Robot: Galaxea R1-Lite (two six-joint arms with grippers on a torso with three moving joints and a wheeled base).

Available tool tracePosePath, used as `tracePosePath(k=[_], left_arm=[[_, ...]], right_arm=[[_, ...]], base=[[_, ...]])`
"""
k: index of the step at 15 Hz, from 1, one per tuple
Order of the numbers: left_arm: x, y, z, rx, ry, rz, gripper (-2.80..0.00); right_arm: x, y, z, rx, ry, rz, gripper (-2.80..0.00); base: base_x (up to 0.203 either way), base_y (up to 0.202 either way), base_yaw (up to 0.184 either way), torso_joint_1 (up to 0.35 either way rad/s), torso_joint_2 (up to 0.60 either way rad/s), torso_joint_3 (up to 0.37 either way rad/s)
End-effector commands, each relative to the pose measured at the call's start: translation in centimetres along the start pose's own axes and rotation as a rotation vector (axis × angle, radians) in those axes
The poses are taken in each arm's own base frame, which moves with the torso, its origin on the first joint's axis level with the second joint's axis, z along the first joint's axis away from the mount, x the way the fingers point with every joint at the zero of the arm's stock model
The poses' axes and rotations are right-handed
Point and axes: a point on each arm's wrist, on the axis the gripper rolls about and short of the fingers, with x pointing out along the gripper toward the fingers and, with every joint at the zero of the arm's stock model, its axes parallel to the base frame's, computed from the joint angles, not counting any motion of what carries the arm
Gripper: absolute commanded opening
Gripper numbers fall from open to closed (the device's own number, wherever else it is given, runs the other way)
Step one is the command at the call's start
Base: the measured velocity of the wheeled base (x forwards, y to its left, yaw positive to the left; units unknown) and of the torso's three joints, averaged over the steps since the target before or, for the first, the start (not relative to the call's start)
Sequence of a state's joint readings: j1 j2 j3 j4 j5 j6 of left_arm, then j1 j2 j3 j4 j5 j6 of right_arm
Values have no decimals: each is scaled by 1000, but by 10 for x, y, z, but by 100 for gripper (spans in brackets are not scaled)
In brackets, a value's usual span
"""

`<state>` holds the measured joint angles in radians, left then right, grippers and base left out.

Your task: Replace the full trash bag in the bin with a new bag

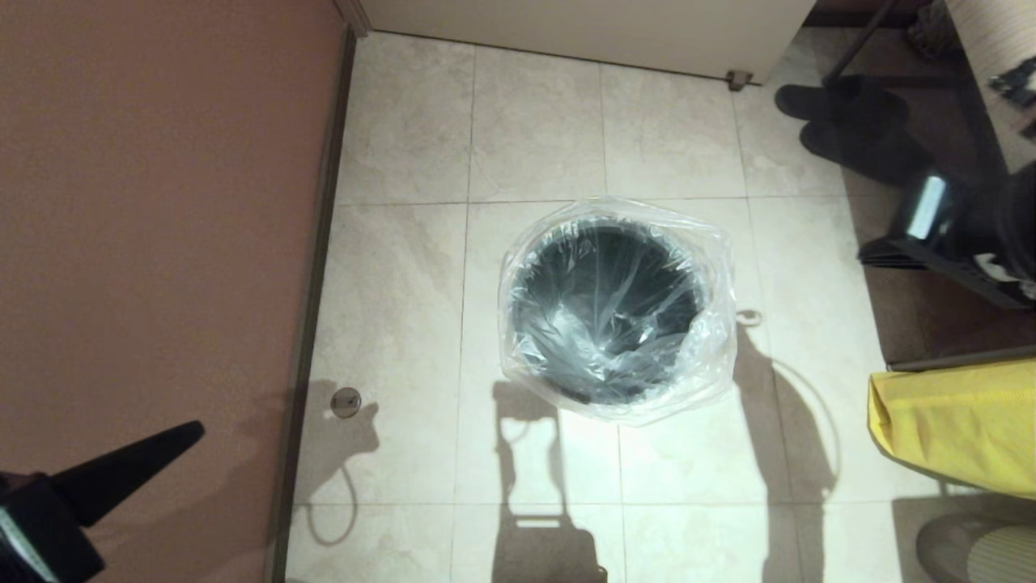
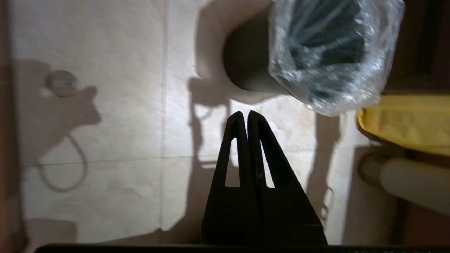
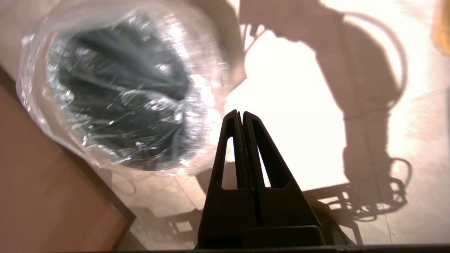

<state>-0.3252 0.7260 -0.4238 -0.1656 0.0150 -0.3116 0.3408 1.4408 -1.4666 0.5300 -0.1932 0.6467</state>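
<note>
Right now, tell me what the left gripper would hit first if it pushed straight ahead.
Most likely bare floor tile. The left gripper, shut and empty, points at the floor beside the bin, with the new bag off to one side. Depth is unclear, so it might graze the bin.

Bin (image 1: 566,387): dark grey-black interior seen through the colourless, transparent, crinkled new bag (image 1: 712,340). Floor (image 1: 405,243): pale beige marbled tiles, thin grey grout lines. Wall (image 1: 162,202): reddish brown. Opaque yellow bag (image 1: 955,425) noted at 4 o'clock. Both claws: matte black.
</note>
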Motion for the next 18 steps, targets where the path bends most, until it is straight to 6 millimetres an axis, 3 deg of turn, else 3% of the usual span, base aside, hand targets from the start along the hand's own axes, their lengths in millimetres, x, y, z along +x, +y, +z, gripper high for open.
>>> tracePosePath(k=[1,4,7,12,18], left_arm=[[-30,3,1,0,-135,40,-280],[-67,5,-12,11,-242,122,-280],[-84,7,-31,11,-234,197,-280],[-91,4,-32,36,-227,290,-280],[-100,13,-82,89,-182,274,-280]], right_arm=[[-82,-42,-7,79,-157,12,-280],[-139,-82,-43,142,-283,-24,-280],[-174,-108,-84,175,-347,-79,-280],[-192,-132,-137,98,-367,-85,-280],[-185,-162,-184,-106,-326,-54,-280]], base=[[0,0,0,0,0,0],[0,0,0,0,0,0],[0,0,0,0,0,0],[0,0,0,0,0,0],[0,0,0,0,0,0]])
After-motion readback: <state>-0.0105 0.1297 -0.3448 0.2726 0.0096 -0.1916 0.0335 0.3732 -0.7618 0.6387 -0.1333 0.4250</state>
